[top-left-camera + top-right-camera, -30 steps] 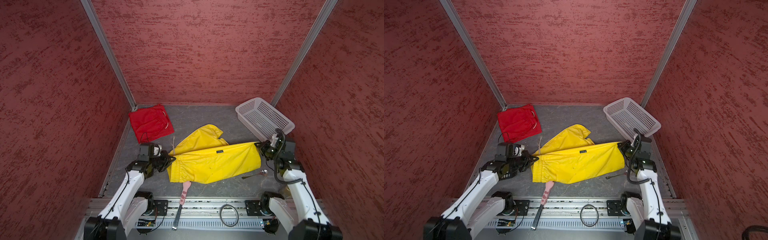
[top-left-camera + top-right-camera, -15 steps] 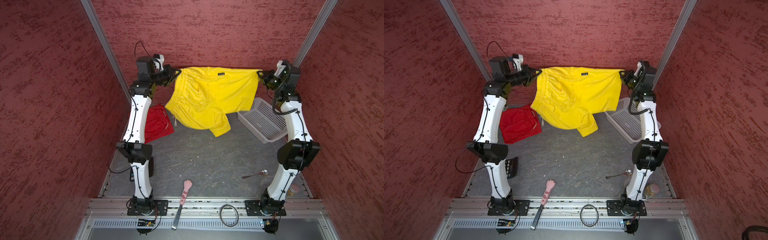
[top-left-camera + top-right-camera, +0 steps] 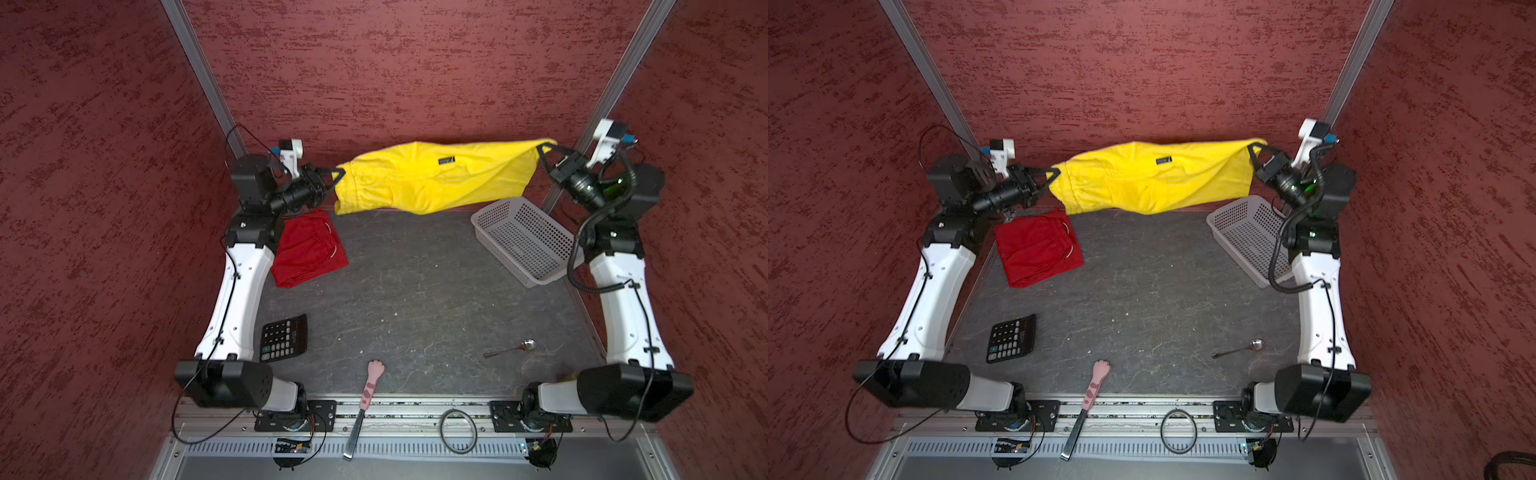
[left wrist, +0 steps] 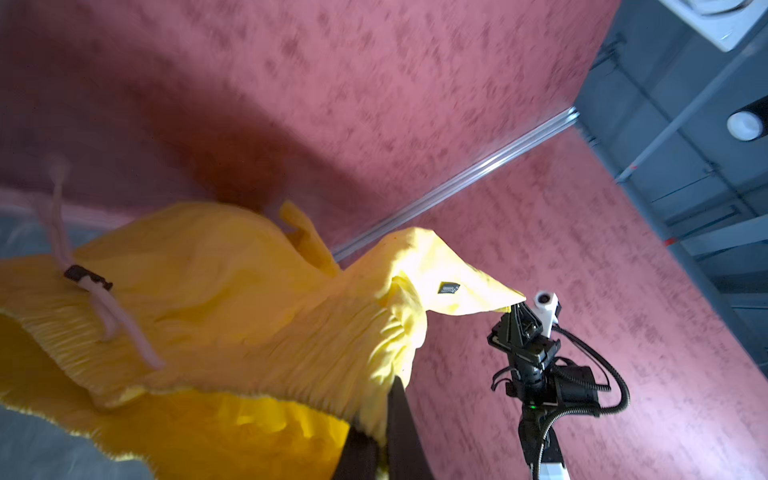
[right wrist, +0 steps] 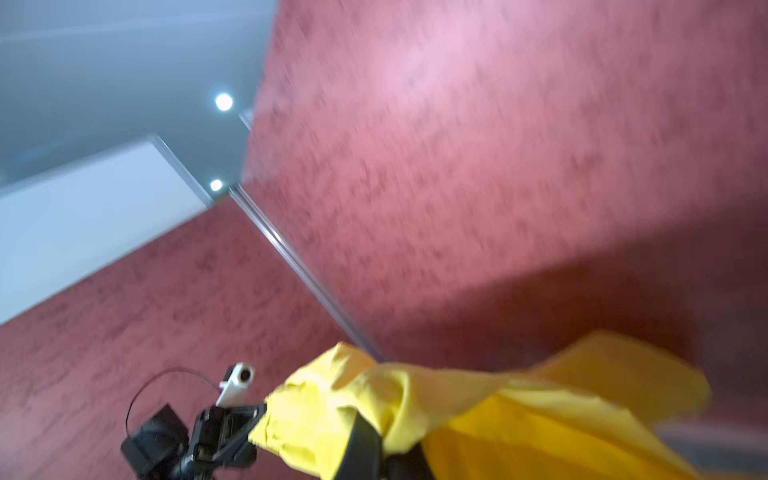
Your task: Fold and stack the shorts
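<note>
Both jaws hold yellow shorts (image 3: 432,183) stretched, red shorts (image 3: 309,249) and basket (image 3: 525,243) nearby.

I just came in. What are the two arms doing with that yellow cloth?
The two arms hold the yellow shorts stretched between them at the back of the table. The left gripper is shut on one end and the right gripper on the other. The red shorts lie folded at the back left, beside the left arm. The yellow pair is not yet folded or stacked on them. A white basket sits at the back right.
</note>
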